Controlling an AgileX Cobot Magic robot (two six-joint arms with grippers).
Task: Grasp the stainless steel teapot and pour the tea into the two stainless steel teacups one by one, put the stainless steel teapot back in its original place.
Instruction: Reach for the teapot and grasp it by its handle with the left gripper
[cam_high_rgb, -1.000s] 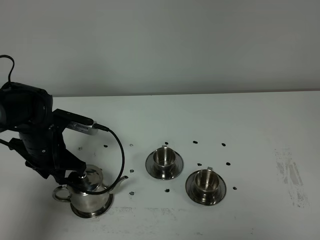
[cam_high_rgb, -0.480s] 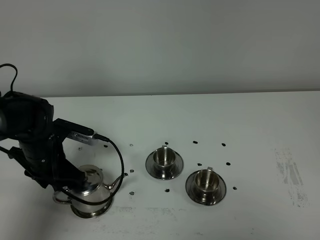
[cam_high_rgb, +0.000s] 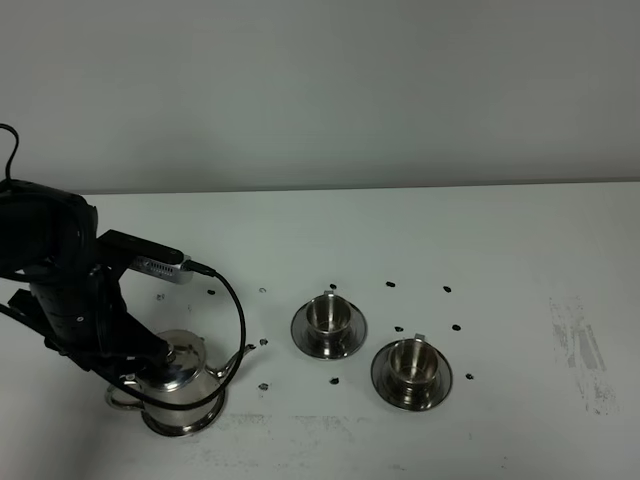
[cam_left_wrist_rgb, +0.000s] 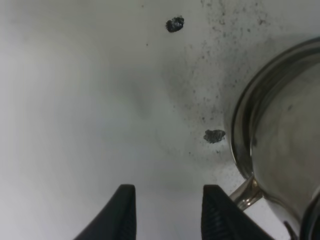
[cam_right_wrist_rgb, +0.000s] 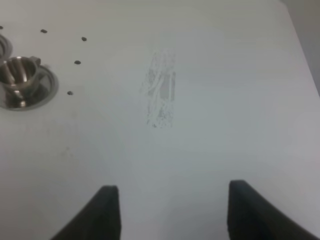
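While the black-fingered left gripper (cam_left_wrist_rgb: 168, 211) sits half-open, empty, beside the shiny lidded steel teapot (cam_high_rgb: 190, 395), I see the right gripper (cam_right_wrist_rgb: 170, 210) wide open, empty.

The teapot (cam_high_rgb: 186, 398), centre cup (cam_high_rgb: 328, 315), lower-right cup (cam_high_rgb: 411, 362) and their saucers (cam_high_rgb: 301, 332) were glossy polished steel. The counter (cam_high_rgb: 500, 260) was matt white, with a rough grey scuff (cam_high_rgb: 578, 345). The left gripper (cam_left_wrist_rgb: 167, 199) looked matt black.

White table (cam_high_rgb: 450, 230) carries 3 steel saucers (cam_high_rgb: 298, 332), scattered black dots (cam_high_rgb: 447, 290), grey scuff (cam_high_rgb: 580, 350)
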